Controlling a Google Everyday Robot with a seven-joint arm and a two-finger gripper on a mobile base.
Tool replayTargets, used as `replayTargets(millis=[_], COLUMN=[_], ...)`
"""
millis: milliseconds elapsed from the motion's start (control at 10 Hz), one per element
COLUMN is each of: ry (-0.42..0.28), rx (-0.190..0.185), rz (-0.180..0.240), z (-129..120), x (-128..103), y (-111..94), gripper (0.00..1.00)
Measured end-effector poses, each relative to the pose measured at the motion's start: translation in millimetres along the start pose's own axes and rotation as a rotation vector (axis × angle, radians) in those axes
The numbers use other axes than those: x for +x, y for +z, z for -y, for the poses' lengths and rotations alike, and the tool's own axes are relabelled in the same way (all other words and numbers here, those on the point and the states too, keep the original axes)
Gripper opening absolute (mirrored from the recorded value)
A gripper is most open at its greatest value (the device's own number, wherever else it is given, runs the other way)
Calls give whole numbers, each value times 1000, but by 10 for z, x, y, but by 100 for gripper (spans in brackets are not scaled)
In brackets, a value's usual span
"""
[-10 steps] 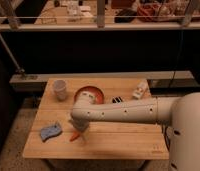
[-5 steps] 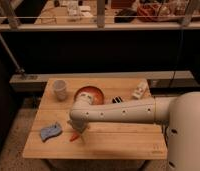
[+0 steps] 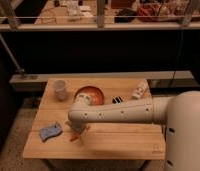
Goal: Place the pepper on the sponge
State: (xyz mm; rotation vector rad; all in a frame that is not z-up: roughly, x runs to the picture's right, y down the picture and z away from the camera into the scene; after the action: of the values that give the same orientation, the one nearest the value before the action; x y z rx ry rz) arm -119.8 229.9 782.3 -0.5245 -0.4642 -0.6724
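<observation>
While reaching in from the right across the wooden table (image 3: 118,144), ends low over the near-left part of the top with the gripper (image 3: 78,131) pointing down, tucked under the bend of the white arm (image 3: 118,114); cannot tell how wide open, nor whether closed on anything, with the arm covering most of it; shows the pepper (image 3: 74,137) as a slim orange sliver on the wood right at the gripper's near-left edge, partly hidden; cannot tell whether touched or merely beside; shows the sponge (image 3: 50,131) lying flat just left of the pepper, light blue with wavy edges, apart from it by a strip of bare wood, so pepper on the table and not on the sponge; farther back, has a pale cup (image 3: 59,90) near the far-left corner; just right of it, a round orange-red bowl (image 3: 89,93), near rim behind the arm; right again, a black bar (image 3: 118,100); near the far-right corner, a small white object (image 3: 140,90); beyond the table, a dark wall (image 3: 93,55) and a metal railing (image 3: 98,22).
</observation>
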Motion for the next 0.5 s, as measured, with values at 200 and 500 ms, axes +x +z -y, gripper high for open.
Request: replayTargets(millis=[200, 500], ry=[-19, -50], rx=[1, -3], rz=[-2, -3], z=[22, 91], x=[-31, -115], y=[-28, -60], gripper=[64, 36])
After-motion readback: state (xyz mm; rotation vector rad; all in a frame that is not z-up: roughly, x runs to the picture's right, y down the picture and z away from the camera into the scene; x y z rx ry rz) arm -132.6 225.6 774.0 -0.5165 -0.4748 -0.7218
